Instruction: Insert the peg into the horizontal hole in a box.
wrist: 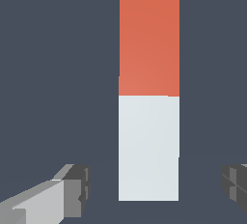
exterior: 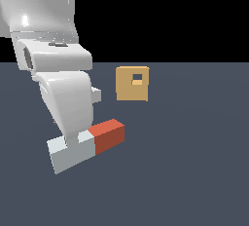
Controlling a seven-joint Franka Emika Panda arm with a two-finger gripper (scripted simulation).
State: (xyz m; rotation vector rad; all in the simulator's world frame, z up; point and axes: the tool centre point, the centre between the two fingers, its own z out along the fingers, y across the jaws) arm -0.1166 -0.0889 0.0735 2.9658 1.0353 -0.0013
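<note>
Peg [exterior: 86, 145]: lies flat on the dark floor [exterior: 194, 171], pale grey-white part toward the exterior view's left, red-orange end toward the right and pointing roughly at the box. In the wrist view the whole bar shows lengthwise, white part nearest the fingers.
Box [exterior: 133, 83]: tan block, sits on the floor farther back, well apart from the peg, to the exterior view's right of the arm.
Hole [exterior: 137, 78]: small dark square opening, off-centre toward the upper right of the box's face; nothing in it.
Gripper [wrist: 154, 187]: spread wide, one finger [wrist: 72, 189] on each side of the peg's white end, with floor visible between each pad and the bar. Not touching the peg in the wrist view.
Height: fingers are still above the white end; the exterior view shows the near fingertip, clear of the floor.
Arm: white, large in the exterior view, standing over the peg's pale part.
</note>
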